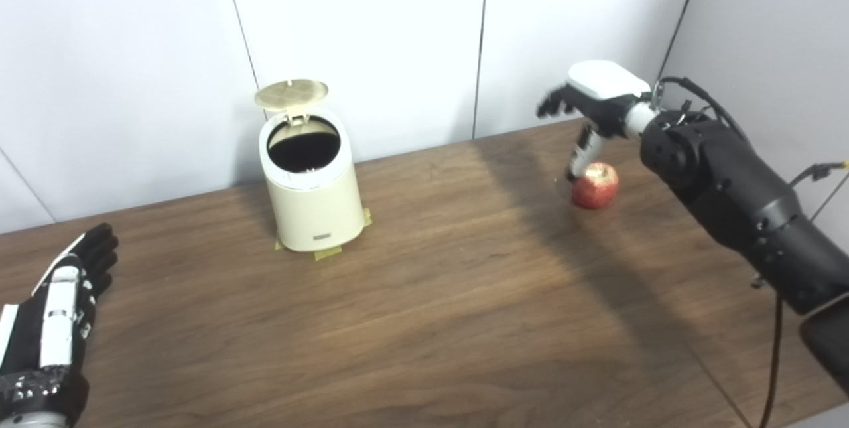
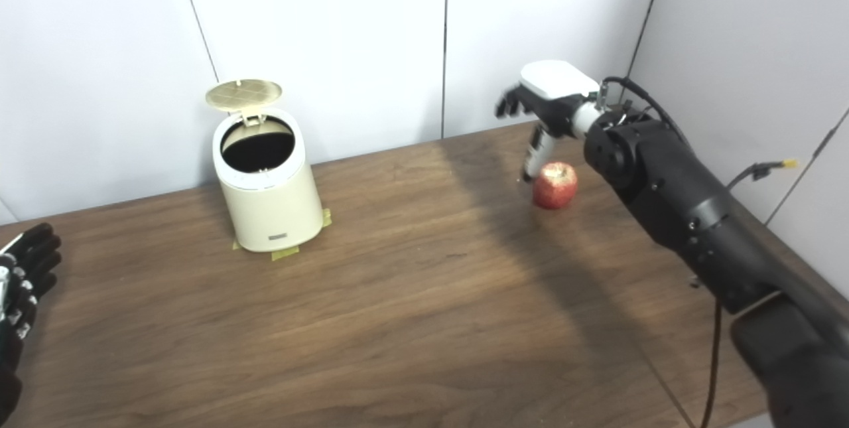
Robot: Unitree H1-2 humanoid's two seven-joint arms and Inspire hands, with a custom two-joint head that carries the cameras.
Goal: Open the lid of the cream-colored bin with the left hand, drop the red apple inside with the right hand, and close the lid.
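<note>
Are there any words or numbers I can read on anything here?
None that can be read.
Small dark label low on the front of the bin: too small and blurred to read.
Lid, apple, table, right hand and left hand: no writing shows.

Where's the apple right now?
The red apple sits on the table toward its far right, just under the right hand, well apart from the open cream bin.
</note>
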